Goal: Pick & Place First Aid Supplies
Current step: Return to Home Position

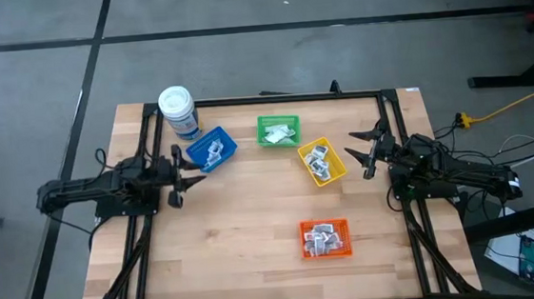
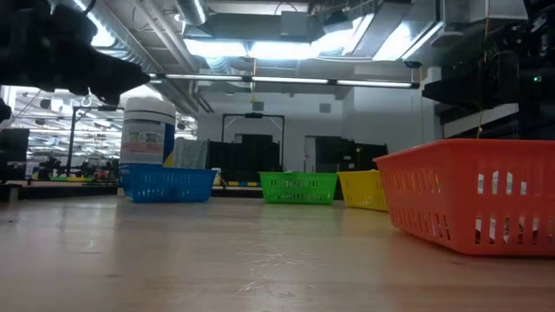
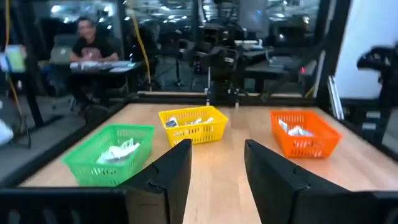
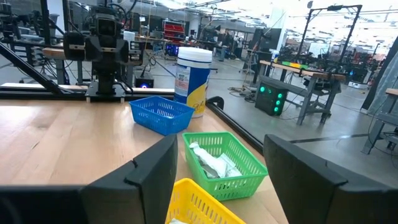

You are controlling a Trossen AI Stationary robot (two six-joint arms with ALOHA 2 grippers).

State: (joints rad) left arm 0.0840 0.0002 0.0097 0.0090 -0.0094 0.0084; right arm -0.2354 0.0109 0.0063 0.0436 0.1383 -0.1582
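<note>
Your small flat white paper packets (image 1: 324, 241) in the orange plastic bin (image 1: 346, 222) look light, limp, slippery; pinch 1 edge. Both the left claw (image 3: 217, 147) and right claw (image 4: 221, 142) gape empty.

L arm (image 1: 89, 194) & R arm (image 1: 460, 172) matte blk, boxy links; L pincer (image 3: 216, 147) w/ broad angular fingers (image 3: 173, 177)

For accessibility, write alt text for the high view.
Blue bin, green bin, yellow bin and orange bin hold white packets on a table, a jar beside the blue one. Left tool and right tool flank them, open.
</note>
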